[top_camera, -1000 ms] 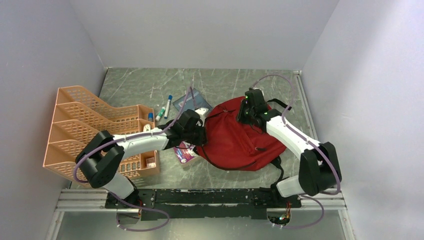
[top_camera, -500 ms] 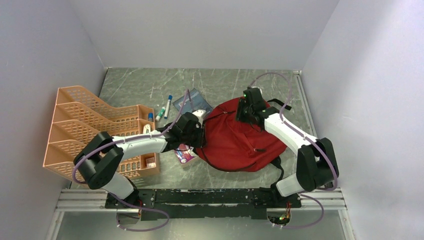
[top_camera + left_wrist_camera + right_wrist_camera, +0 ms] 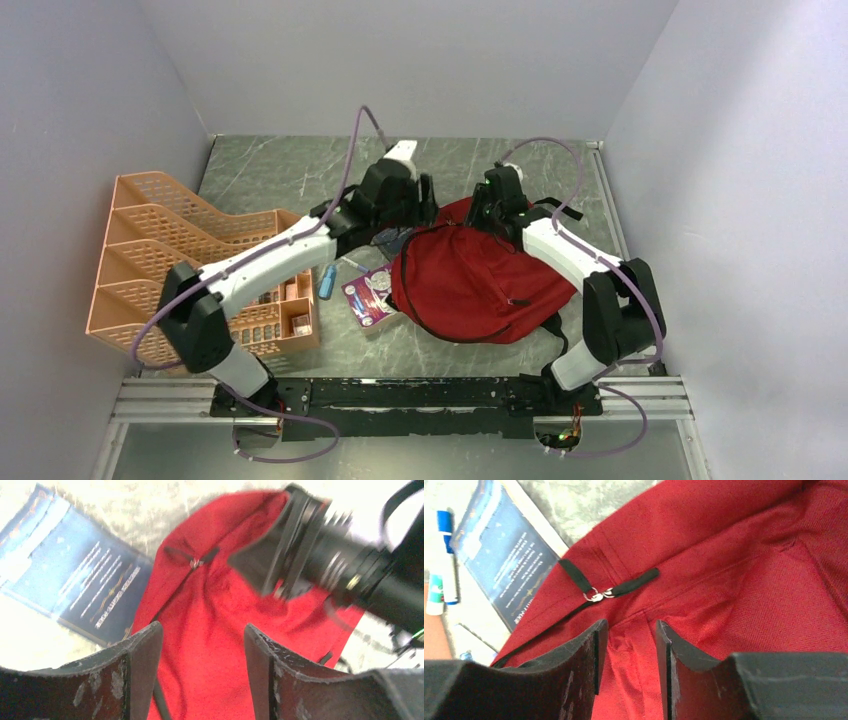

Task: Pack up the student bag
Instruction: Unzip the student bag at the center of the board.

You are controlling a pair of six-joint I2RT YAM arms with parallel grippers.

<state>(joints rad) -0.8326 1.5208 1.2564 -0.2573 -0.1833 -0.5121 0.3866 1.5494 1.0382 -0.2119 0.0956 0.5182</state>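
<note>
Workstation, left arm just relocated and unclenched.
Orange organiser [image 3: 150, 250] at left; left gripper [image 3: 202, 630], moved from the bag's near-left edge to its far end, fingers released, empty, beside blue booklet [image 3: 65, 570]; student bag [image 3: 470, 285] flat mid-table, seemingly zipped; right gripper [image 3: 629, 625] parted by zip pulls [image 3: 596, 596], grasping nothing. Packing not begun.

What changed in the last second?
The left claw swung from the student bag's near-left side to its far end and opened; nothing sits between its fingers. The right claw stayed at the bag's far edge. The bag and the orange organiser are roughly where they were.
</note>
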